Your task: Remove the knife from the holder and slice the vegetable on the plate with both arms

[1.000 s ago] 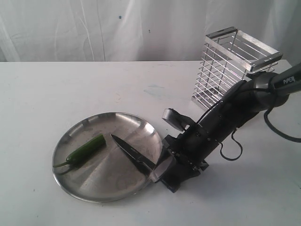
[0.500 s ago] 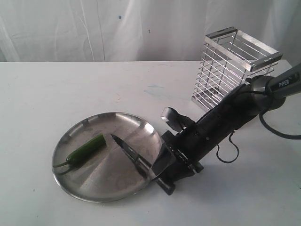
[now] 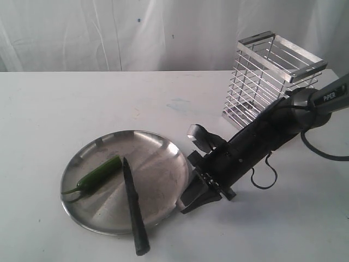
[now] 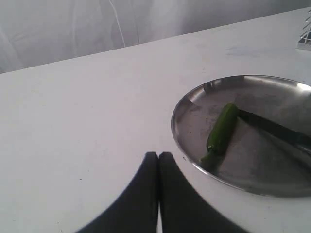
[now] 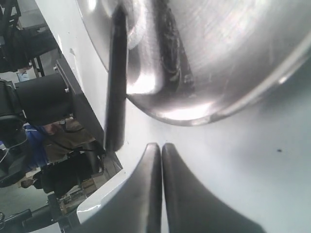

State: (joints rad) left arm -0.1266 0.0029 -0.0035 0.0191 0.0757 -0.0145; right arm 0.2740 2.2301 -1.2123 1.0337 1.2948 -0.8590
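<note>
Knife (image 3: 132,204) all dark, blade & handle black. Vegetable (image 3: 98,174) dark green, stem lighter green. Plate (image 3: 158,164) shiny silver steel w/ dull grey scuffs. Holder (image 3: 306,71) silver, horiz. wire stripes, plain steel rim band. Right arm (image 3: 262,139) black & grey, white "PiPER" lettering. Bench (image 3: 65,109) white w/ 1 faint bluish smudge. Curtain (image 3: 109,33) white.

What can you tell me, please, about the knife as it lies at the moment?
The knife is slim and all dark, with a pointed blade and a rounded black handle. It lies free across the steel plate, its tip at the cut end of the green chili, apparently touching it. The handle juts past the plate's rim over the white table. The right end effector is shut beside the plate, not holding it.
</note>
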